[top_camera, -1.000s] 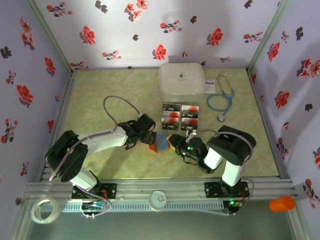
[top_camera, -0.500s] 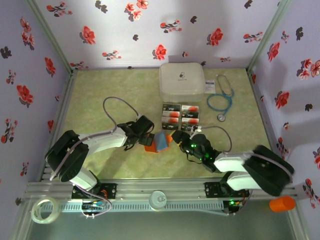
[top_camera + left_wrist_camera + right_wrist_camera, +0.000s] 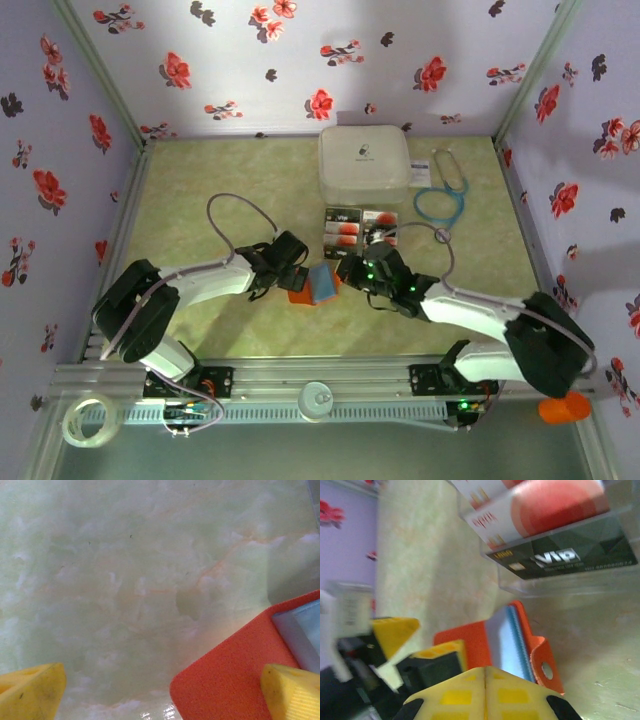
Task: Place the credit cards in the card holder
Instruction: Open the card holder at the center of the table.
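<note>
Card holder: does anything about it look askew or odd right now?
Yes: the card holder is not lying flat. Its orange flap rests on the table while the grey-blue side stands tilted up, half open, beside the right pincer, which is shut on nothing.

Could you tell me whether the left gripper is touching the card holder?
Cannot tell. In the left wrist view one finger of the left gripper overlaps the card holder, but neither contact nor gap shows.

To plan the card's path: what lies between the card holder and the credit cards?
Only bare table, seen in the right wrist view between the card holder and the credit cards.
</note>
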